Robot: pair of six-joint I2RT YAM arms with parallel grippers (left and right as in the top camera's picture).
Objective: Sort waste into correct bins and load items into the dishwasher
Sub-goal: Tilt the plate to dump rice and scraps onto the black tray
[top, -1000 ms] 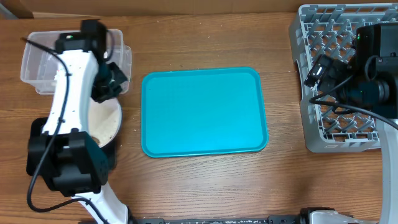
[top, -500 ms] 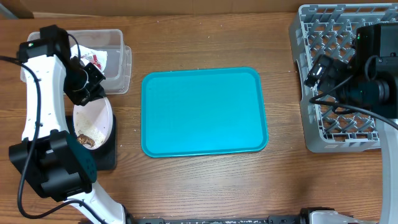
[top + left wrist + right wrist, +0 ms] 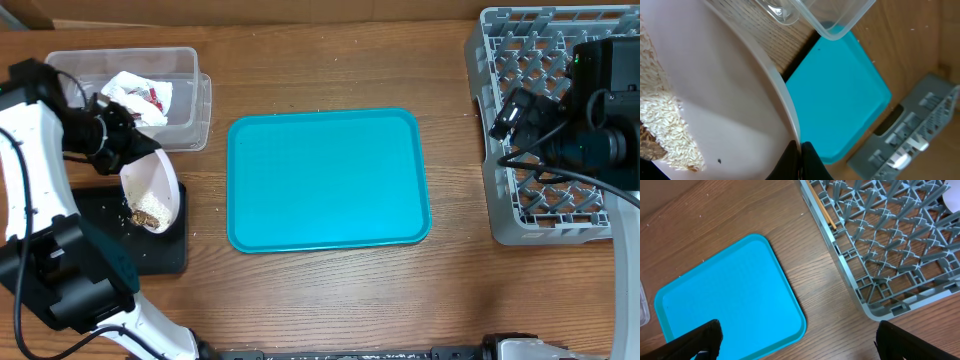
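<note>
plate (image 3: pixel 150 182): looks rigid, smooth, breakable; best pinched at rim
left gripper (image 3: pixel 799 151): clamped on plate rim, plate tilted
right gripper (image 3: pixel 799 342): jaws wide, empty

Serving tray (image 3: pixel 328 180) at centre; dish rack (image 3: pixel 520 45) to its right; tub (image 3: pixel 185 95) at left rear, napkin (image 3: pixel 130 92) inside; shallow tray (image 3: pixel 150 255) before it.

One teal tray (image 3: pixel 328 180), one rack (image 3: pixel 550 235), one tub (image 3: pixel 183 100), one plate (image 3: pixel 150 180)
</note>
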